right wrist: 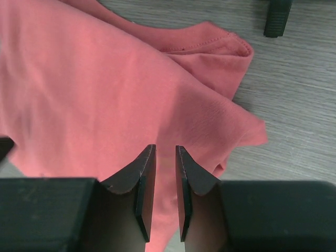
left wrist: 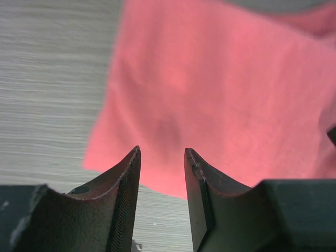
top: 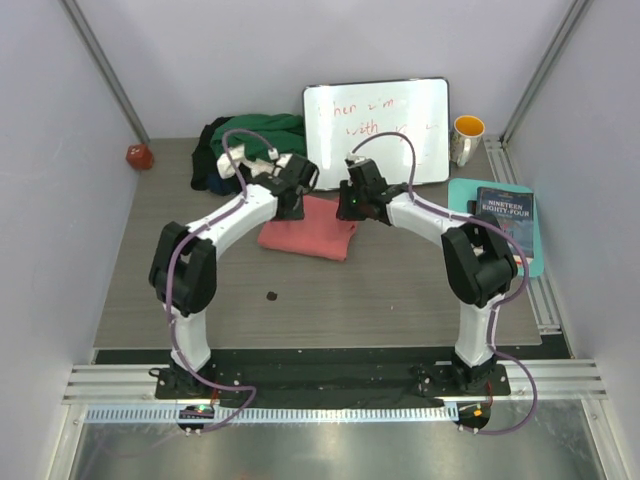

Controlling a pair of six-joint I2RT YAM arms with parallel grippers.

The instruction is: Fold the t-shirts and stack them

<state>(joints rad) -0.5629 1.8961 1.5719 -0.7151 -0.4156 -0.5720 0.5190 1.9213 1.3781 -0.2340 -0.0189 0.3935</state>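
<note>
A salmon-pink t-shirt [top: 308, 230] lies folded in the middle of the table. It fills the left wrist view [left wrist: 220, 89] and the right wrist view [right wrist: 105, 89]. My left gripper [top: 297, 193] hovers over its back left edge, jaws open and empty [left wrist: 161, 152]. My right gripper [top: 352, 205] hovers over its back right edge, jaws a narrow gap apart with nothing pinched [right wrist: 166, 149]. The collar [right wrist: 210, 44] shows along the shirt's far edge. The dark green, white and black t-shirts [top: 247, 145] lie in a heap at the back left.
A white board with red writing [top: 385, 128] leans on the back wall. An orange-lined mug [top: 467, 138] stands to its right. A dark book [top: 505, 213] lies on a teal mat at the right edge. A red ball [top: 139, 155] sits at the back left.
</note>
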